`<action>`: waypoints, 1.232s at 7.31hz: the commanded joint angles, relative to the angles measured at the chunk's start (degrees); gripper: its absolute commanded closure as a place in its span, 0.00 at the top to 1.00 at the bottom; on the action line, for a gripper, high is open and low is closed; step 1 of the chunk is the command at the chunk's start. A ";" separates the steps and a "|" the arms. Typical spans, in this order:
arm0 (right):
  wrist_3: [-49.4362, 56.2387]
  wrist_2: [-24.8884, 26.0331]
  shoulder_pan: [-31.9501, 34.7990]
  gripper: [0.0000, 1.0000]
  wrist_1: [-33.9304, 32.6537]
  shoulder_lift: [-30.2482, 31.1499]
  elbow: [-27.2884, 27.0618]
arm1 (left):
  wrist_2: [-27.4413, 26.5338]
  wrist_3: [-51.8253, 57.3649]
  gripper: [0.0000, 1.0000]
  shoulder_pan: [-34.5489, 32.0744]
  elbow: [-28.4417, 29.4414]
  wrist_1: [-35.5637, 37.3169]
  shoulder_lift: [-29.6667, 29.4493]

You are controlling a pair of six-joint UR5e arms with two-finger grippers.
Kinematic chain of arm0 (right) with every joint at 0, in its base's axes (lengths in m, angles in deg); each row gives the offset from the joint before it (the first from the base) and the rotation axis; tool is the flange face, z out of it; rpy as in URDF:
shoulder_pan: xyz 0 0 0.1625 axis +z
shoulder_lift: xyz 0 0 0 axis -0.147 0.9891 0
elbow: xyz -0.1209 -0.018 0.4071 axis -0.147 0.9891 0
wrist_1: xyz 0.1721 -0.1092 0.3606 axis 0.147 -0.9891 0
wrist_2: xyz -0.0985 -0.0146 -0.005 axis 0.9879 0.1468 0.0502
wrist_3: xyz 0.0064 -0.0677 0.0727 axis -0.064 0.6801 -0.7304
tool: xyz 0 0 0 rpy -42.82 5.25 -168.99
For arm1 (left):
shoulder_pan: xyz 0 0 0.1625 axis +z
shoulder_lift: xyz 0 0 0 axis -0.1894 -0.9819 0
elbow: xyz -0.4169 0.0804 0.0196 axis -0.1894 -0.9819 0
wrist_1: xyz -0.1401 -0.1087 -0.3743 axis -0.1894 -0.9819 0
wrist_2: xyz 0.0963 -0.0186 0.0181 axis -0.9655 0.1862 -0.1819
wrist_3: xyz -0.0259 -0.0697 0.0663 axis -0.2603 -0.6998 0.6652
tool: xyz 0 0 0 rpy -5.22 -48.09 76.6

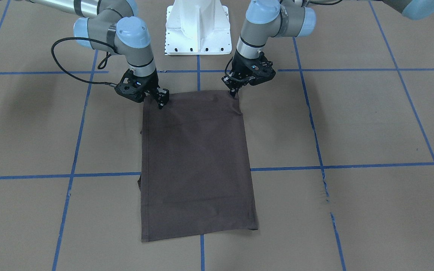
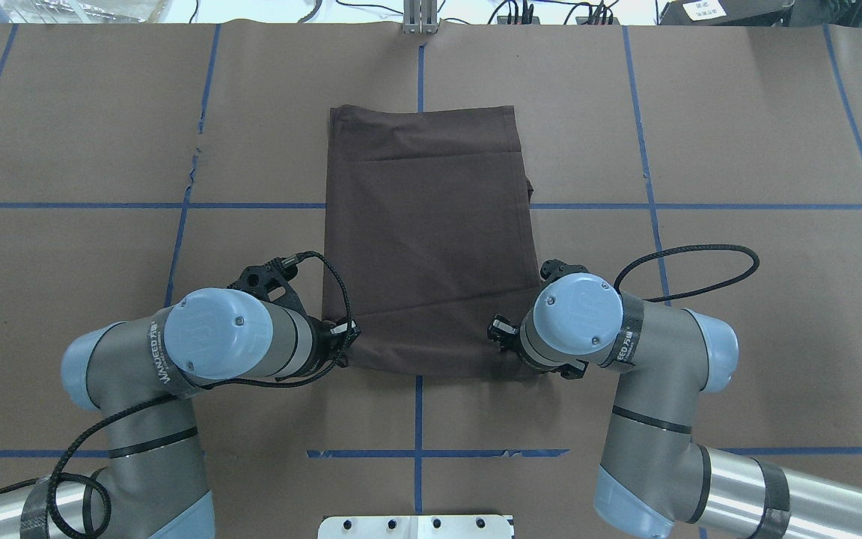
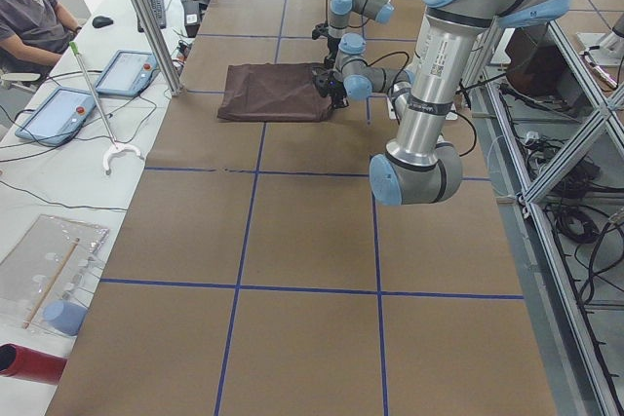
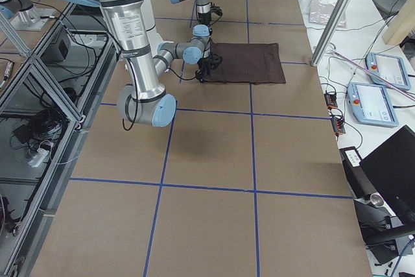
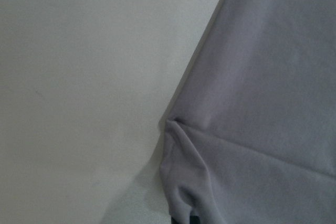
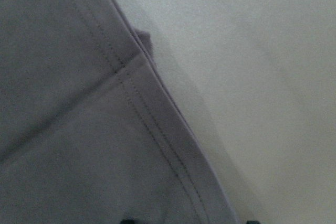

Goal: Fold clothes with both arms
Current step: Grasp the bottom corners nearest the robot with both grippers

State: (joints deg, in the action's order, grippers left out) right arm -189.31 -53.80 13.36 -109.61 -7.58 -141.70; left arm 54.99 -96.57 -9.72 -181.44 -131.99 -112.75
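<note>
Honestly, you can't read the lettering on the wrist bands. Your brown shirt lies folded to a rectangle, centred between the worktop's ends. Left arm and right arm elbow outward, wrists pointing down at its robot-side corners. Left claw pinches its corner; right claw stands spread over the hem.

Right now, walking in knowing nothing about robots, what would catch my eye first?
A dark brown T-shirt, folded into a neat rectangle, lies mid-table on brown paper gridded with blue tape. The grey left arm and right arm bend down to it, left end effector and right end effector each at a robot-side corner.
</note>
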 commanded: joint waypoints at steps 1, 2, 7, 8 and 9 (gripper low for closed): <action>0.05 -0.10 0.60 0.00 -0.44 -1.02 -0.03 | 0.00 0.00 0.00 -0.02 0.06 0.01 0.00; 0.05 -0.19 0.95 0.00 -0.44 -1.55 -0.03 | 0.00 0.00 0.00 -0.02 -0.03 0.01 0.00; -0.04 -0.37 2.18 0.00 -0.44 -3.14 -0.64 | 0.00 0.00 0.00 -0.02 -0.03 0.10 -0.35; -0.04 -0.45 2.18 0.00 -0.44 -2.87 -1.25 | 0.00 0.00 0.00 -0.02 -0.20 0.10 -0.26; -0.04 -0.45 2.18 0.28 -0.44 -2.70 -1.26 | 0.00 0.00 0.00 -0.02 -0.55 0.53 -0.35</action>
State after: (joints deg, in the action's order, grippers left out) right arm -189.34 -54.22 15.49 -110.04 -10.49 -142.70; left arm 54.99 -96.57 -9.74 -181.64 -131.81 -113.08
